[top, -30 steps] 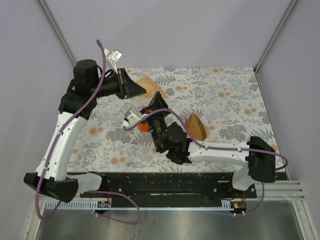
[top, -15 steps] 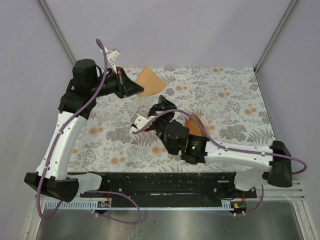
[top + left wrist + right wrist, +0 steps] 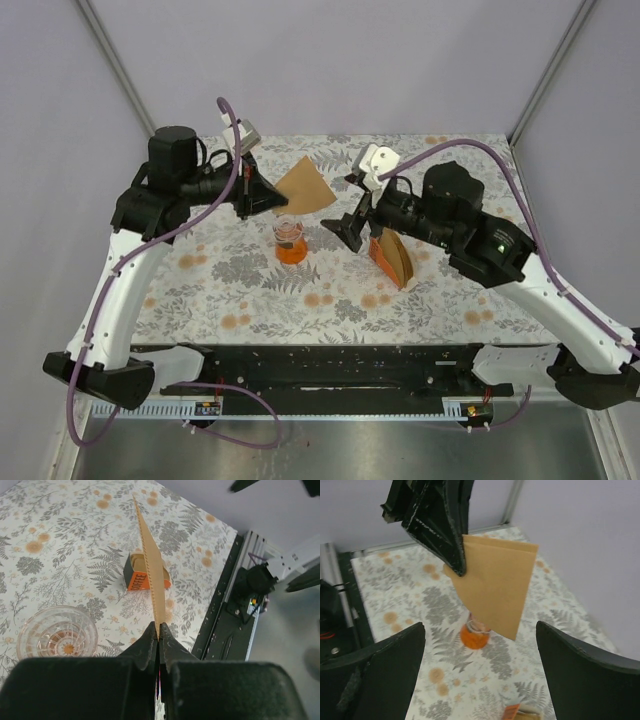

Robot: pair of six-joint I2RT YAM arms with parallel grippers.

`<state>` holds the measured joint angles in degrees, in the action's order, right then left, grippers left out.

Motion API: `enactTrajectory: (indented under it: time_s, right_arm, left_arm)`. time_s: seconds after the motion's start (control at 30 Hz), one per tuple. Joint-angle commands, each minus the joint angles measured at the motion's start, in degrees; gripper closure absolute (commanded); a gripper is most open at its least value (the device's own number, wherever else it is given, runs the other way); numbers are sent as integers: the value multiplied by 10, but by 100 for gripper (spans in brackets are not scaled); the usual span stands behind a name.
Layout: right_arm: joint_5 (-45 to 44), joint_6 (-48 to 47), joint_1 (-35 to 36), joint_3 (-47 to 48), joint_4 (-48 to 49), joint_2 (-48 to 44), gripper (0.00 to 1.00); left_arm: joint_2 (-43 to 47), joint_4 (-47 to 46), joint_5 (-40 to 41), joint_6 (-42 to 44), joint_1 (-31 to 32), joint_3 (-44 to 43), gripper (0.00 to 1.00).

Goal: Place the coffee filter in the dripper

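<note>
Lighting: bright, even, diffuse; shadows on the table around the dripper faint and soft-edged. Sharpness: overhead view crisp; right wrist view softens its own near fingers, table beyond the dripper mildly hazy.

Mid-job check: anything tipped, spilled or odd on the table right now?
Nothing is spilled or tipped; the dripper and the filter holder stand upright. One thing: the filter in the left gripper is pinched flat, not opened into a cone, so it may not seat in the dripper.

Fixed overview from above-behind; two closer wrist views, seemingly opposed, all sharing the dripper.
</note>
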<state>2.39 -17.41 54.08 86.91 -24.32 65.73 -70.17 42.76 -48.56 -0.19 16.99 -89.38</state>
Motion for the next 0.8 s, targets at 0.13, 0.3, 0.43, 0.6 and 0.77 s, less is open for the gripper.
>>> enactTrajectory:
  time_s: [0.13,0.3,0.43,0.6,0.77]
  right_arm:
    - [260,76,-47,107,-141,98,1]
    - [291,84,-54,113,-138,117,4]
    - [348,98,-55,118,-125,127,18]
    - [408,126,-55,119,-95,149,39]
    - [433,145,-55,126,-84,175,60]
  left_arm:
    - [53,138,-77,214,25,-54,100]
    - [69,196,-87,281,36,-55,100]
    - [73,222,-91,304,45,-55,100]
    - [70,222,-95,303,52,-61,100]
    - [60,222,-102,288,54,-73,100]
